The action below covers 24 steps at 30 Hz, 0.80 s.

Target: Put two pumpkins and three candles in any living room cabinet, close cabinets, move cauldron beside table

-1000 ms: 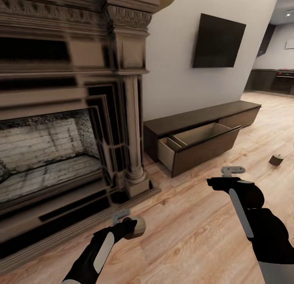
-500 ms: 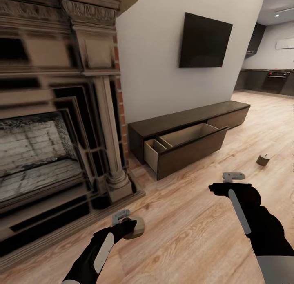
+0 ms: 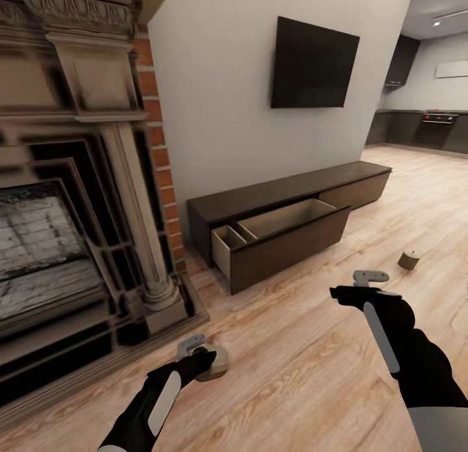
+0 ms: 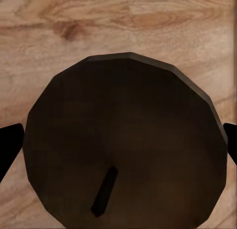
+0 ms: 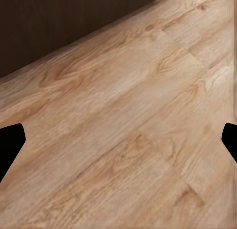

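While the fireplace surround [image 3: 78,198] stands at the far left, the left gripper [image 3: 207,359] hangs low over the wood floor [image 3: 299,367] with a candle [image 3: 216,363] pinched between its jaws. That candle is a short, stubby, grey-beige cylinder; in the left wrist view its flat top [image 4: 126,140] looks dark brown and many-sided, with a small black wick [image 4: 104,191] lying tilted, and a dark fingertip [image 4: 10,145] sits at either edge. Farther right, along the white wall under a black screen [image 3: 314,64], runs the cabinet [image 3: 286,221], long, low and dark brown. Its big drawer [image 3: 283,234] is pulled out, showing pale beige compartments split by a divider; they seem empty, though the front hides the bottom. To the right, the right gripper [image 3: 368,280] hovers above the floor with jaws spread, holding nothing. A second candle [image 3: 408,259] stands upright on the floor at the far right, well apart from the cabinet.
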Available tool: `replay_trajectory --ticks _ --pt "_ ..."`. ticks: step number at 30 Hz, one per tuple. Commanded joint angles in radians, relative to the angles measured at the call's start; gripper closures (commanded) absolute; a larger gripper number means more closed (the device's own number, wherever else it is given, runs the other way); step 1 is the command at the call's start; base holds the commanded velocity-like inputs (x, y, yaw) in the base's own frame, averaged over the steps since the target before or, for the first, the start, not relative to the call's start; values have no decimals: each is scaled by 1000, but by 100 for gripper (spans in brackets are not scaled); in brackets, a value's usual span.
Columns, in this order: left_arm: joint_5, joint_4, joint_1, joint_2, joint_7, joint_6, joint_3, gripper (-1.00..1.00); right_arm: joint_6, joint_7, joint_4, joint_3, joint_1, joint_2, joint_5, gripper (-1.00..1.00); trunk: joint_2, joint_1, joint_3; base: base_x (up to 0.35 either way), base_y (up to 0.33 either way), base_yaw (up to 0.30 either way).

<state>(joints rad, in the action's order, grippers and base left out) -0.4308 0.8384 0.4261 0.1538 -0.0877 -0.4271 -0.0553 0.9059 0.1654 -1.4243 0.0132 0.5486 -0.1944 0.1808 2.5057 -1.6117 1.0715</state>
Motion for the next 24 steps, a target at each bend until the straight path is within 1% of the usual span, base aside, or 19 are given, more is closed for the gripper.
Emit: replay_trajectory --ticks 1,6,8,17,18,19,20,24 --pt "-12 2 0 -1 -9 -4 -2 100 3 9 -3 -1 0 0 10 -100 0 0 1 170 -321 0" --pt "-14 1 0 -2 -9 0 -2 100 2 13 -12 -3 -2 6 8 -100 0 0 1 174 -319 0" --pt "-16 1 0 -3 -9 12 -1 100 6 15 -14 -4 -3 8 4 -100 0 0 1 183 -314 0" --pt "-17 1 0 -5 -9 23 4 100 12 20 -8 -8 -4 9 -2 -100 0 0 1 187 -312 0" --pt "-17 0 0 -6 -9 23 7 100 20 23 59 -6 8 7 -1 -100 0 0 1 188 -311 0" --pt "-16 0 0 -6 -10 23 9 100 21 24 96 -5 23 8 -1 -100 0 0 1 188 -311 0" --pt "-16 0 0 -6 -10 23 9 100 21 24 96 -5 23 8 -1 -100 0 0 1 188 -311 0" --pt "-16 -6 0 -6 -12 24 11 100 15 26 173 -5 51 10 -3 -100 0 0 1 188 -311 0"
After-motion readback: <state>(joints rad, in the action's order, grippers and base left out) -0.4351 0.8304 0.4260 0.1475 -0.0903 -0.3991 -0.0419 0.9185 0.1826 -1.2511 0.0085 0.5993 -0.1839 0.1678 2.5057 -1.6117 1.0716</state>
